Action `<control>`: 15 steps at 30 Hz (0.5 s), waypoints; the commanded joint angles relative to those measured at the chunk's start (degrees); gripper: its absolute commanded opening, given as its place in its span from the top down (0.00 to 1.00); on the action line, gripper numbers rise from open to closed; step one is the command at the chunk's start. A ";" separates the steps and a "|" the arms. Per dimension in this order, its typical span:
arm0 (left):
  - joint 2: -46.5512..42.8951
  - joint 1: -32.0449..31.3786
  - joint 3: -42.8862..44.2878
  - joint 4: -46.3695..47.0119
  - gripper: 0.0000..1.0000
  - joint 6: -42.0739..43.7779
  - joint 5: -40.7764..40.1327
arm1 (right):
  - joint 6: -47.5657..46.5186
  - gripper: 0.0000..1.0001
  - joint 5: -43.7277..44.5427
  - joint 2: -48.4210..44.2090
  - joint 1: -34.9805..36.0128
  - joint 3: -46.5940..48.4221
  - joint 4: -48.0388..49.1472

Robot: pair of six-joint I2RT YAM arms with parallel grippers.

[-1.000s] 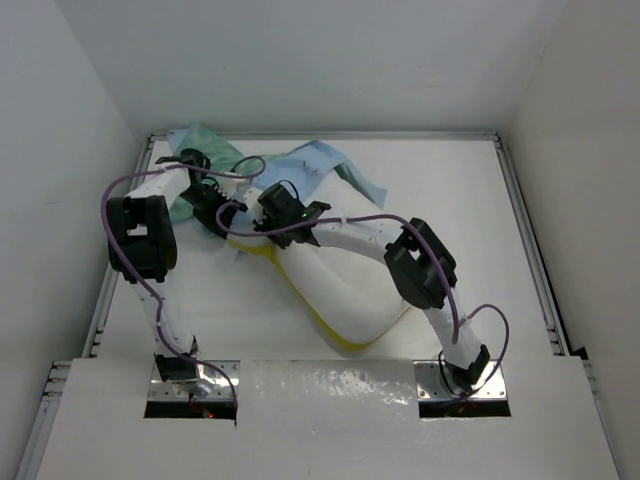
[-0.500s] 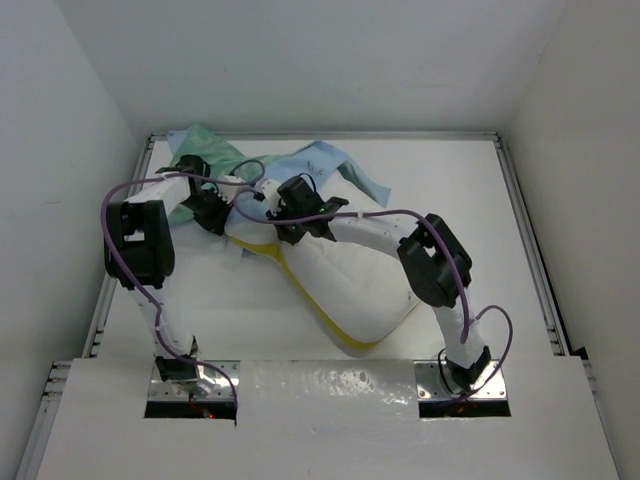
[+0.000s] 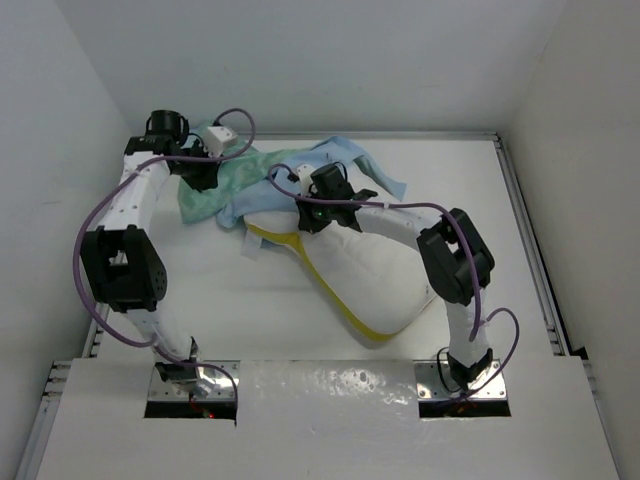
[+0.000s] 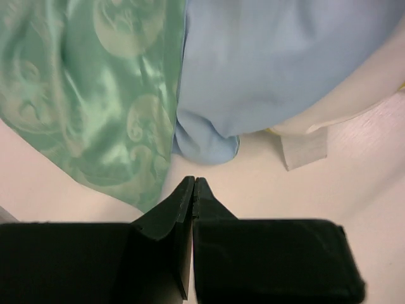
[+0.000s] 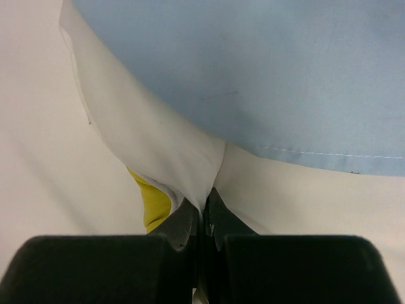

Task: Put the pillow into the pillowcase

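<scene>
Although the far end of the pillow (image 3: 375, 275) lies under the blue face of the pillowcase (image 3: 335, 160), the task is, in my judgement, at an early stage; most of the pillow's body sits bare on the table (image 3: 500, 220), stretching back from the right gripper's fingers toward the arm bases; whether the covered end is truly inside the mouth or merely beneath a fold, I cannot tell.

Right gripper (image 5: 202, 209): jaws closed tight on a pinch of the pillow's white cover; the yellow edge (image 5: 152, 206) shows just left of the fingers; the blue hem crosses just ahead of them, draped over the white cloth.

Left gripper (image 4: 193, 190): jaws pressed fully together; no cloth is visible between the tips, so it appears to hold nothing; the sea-green patterned face hangs ahead and to the left of the fingers, its lower edge near the left finger; the blue face lies straight ahead.

Outstanding: the mouth needs opening and holding, and nearly the whole pillow needs feeding in; a proper hold on the case by the left fingers looks necessary first.
</scene>
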 commanded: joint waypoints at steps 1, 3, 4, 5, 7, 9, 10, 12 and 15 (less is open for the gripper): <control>-2.79 0.32 4.00 -6.22 1.00 1.26 4.80 | -1.04 1.00 -1.82 -2.78 -0.73 1.81 1.94; -1.83 -1.34 0.85 -4.82 0.57 2.91 1.64 | -1.06 1.00 -3.75 -2.34 -0.73 2.96 1.66; -1.31 -2.13 -3.17 -2.11 0.51 3.71 -1.68 | -0.53 1.00 -5.15 -2.34 -0.64 3.06 2.19; 0.27 -3.18 -4.87 -0.95 0.45 3.89 -3.02 | -0.53 1.00 -5.69 -2.60 -0.73 2.80 2.63; 2.12 -3.55 -8.56 4.75 0.39 2.85 -6.37 | -0.70 1.00 -6.74 -3.22 -0.73 1.57 3.85; 2.91 -3.55 -10.67 11.06 0.36 2.40 -9.00 | -1.05 1.00 -8.15 -3.57 -0.73 0.86 4.21; 3.61 -3.55 -10.77 12.58 0.36 2.40 -9.10 | -0.97 1.00 -8.59 -3.66 -0.73 0.86 4.21; 4.32 -3.55 -10.68 14.69 0.35 4.14 -6.14 | -0.88 1.00 -9.30 -3.40 -0.64 1.03 4.47; 7.21 -3.98 -10.24 15.75 0.35 5.82 -3.04 | 0.26 1.00 -9.56 -2.87 -0.64 1.47 4.83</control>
